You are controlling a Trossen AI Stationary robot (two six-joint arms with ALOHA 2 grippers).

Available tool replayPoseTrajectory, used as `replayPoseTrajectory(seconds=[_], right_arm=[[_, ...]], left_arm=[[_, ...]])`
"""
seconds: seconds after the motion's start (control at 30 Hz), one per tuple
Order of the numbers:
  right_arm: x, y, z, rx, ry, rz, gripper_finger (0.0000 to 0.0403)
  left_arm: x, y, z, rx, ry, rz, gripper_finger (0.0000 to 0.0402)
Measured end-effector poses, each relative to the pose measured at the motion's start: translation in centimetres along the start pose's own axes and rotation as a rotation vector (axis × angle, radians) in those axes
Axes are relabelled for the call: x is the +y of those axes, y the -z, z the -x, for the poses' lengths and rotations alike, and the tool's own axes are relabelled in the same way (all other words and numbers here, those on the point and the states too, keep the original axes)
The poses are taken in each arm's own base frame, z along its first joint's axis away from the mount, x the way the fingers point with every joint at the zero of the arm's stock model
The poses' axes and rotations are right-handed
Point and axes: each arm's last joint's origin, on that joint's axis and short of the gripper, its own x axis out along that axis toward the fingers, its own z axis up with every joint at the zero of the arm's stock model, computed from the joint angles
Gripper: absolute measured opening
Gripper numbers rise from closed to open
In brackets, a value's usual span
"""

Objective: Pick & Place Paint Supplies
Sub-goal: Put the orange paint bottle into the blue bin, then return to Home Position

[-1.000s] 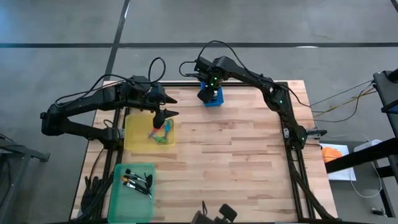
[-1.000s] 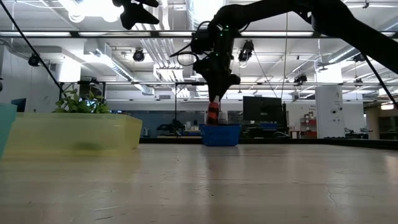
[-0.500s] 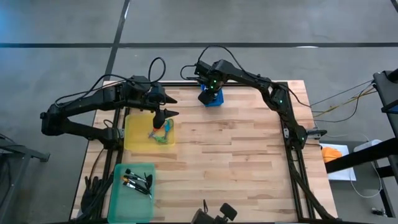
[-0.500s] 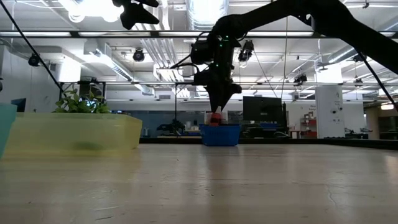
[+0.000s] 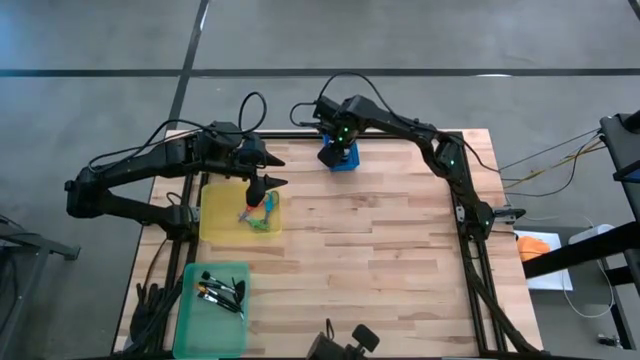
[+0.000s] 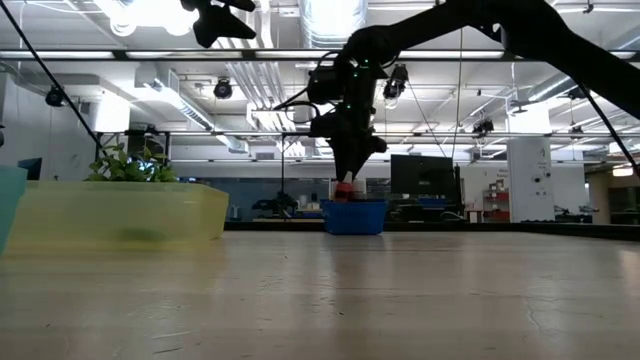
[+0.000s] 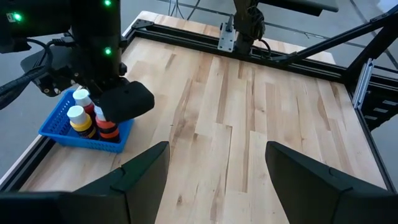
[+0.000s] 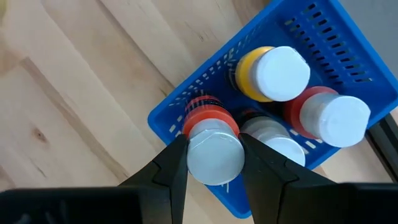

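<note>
My right gripper (image 8: 214, 163) is shut on an orange paint bottle (image 7: 109, 127) with a white cap, low in the near corner of a blue basket (image 8: 168, 118) at the table's far edge (image 5: 342, 163). Beside it in the basket stand a yellow bottle (image 8: 283, 71), a red bottle (image 8: 339, 121) and one more white-capped bottle (image 8: 273, 140). My left gripper (image 7: 217, 180) is open and hangs above the yellow tray (image 5: 215, 215), where small scissors (image 5: 258, 214) lie. Thin paintbrushes (image 5: 222, 291) lie in the green tray (image 5: 195, 320). My right gripper pinches the orange bottle's white cap (image 8: 211, 146) between its two fingers (image 8: 171, 165), coming from above and pointing down. The bottle stands upright with its body down inside the basket (image 6: 345, 187); whether its base rests on the basket floor cannot be seen.
The yellow tray sits at the table's left side and the green tray at the near left corner. A small green plant (image 6: 125, 163) shows behind the yellow tray in the low view. Bare wood spreads over the middle and right of the table (image 5: 380, 250).
My right gripper has gone down with the orange bottle, which stood above the basket's rim a second ago and now sits low inside the basket. Since half a second ago it has kept still.
</note>
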Motion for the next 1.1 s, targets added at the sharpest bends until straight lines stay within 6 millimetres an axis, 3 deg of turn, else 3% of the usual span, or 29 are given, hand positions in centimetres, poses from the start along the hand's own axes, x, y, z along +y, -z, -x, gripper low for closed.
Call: replayPoseTrajectory(seconds=[0.17, 0.37, 0.67, 0.9, 1.1], right_arm=[[-0.1, 0.0, 0.0, -0.001, -0.002, 0.015, 0.0115], [0.0, -0.1, 0.0, -0.006, -0.003, 0.016, 0.0156], [0.1, -0.1, 0.5, -0.028, -0.012, 0.018, 0.0164], [0.4, 0.4, 5.4, -0.135, -0.074, 0.059, 0.0166], [0.8, 2.0, 11.3, -0.253, -0.202, 0.162, 0.0166]], left_arm=[[0.0, 0.0, 0.0, 0.000, 0.000, 0.000, 0.0277], [0.0, 0.0, 0.0, 0.000, 0.000, 0.016, 0.0277], [0.0, 0.0, 0.0, 0.000, 0.000, 0.019, 0.0277], [-0.1, -0.1, 0.5, -0.018, 0.001, 0.016, 0.0277], [-0.3, -0.5, 3.2, -0.105, -0.038, -0.010, 0.0246]])
